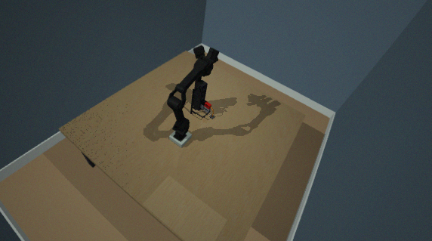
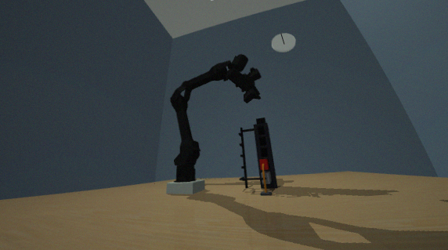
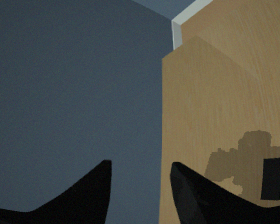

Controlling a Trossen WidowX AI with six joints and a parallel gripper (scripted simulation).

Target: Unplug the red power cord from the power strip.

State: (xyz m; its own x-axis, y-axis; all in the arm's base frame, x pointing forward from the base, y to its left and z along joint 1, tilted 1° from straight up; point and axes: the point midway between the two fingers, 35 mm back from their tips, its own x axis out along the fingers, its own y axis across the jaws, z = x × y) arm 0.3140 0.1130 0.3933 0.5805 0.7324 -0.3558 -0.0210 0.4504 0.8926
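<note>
The black power strip (image 1: 199, 97) (image 2: 271, 150) stands upright on the table, leaning slightly in the exterior view. The red plug (image 1: 208, 105) (image 2: 264, 164) sits against its lower part, and appears seated there. An orange cord (image 1: 213, 111) (image 2: 265, 181) runs from the plug down to a small dark piece on the table. My gripper (image 2: 253, 99) (image 3: 141, 168) is partly open and empty, above the top of the strip and well clear of plug and cord. In the wrist view its two black fingertips stand apart; the red plug is not visible there.
A thin black frame (image 2: 243, 153) stands beside the strip, on the side of the arm's base. A grey part (image 2: 268, 177) is just below the red plug. The arm's pale base (image 1: 180, 140) (image 2: 184, 187) is nearby. A dark block (image 3: 275, 179) shows at the wrist view's right edge.
</note>
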